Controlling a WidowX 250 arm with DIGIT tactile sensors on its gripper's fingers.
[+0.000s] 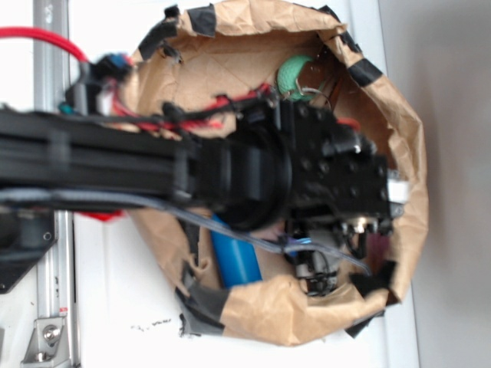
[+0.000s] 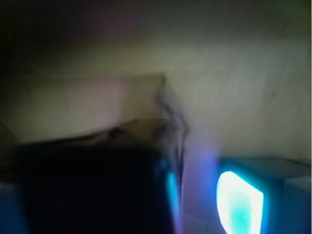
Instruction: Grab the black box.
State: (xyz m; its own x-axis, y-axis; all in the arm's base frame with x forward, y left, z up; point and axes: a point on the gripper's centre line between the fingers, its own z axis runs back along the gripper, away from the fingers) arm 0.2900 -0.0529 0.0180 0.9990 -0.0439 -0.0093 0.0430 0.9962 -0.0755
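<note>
In the wrist view, which is dark and blurred, the black box (image 2: 92, 190) fills the lower left as a big black shape with a thin cyan glint on its right edge. My gripper (image 2: 124, 209) is down around it. One finger pad (image 2: 239, 204) glows cyan-white at the lower right, a narrow gap away from the box. The other finger is hidden behind the box. The jaws stand wide apart. In the exterior view my arm (image 1: 337, 180) reaches into the brown paper bowl (image 1: 399, 123) and hides both box and gripper.
A blue bottle (image 1: 234, 257) lies under the arm at the bowl's near side. A green object (image 1: 293, 74) sits at the far side. Black tape patches (image 1: 364, 73) line the paper rim. A metal rail (image 1: 50, 253) runs along the left.
</note>
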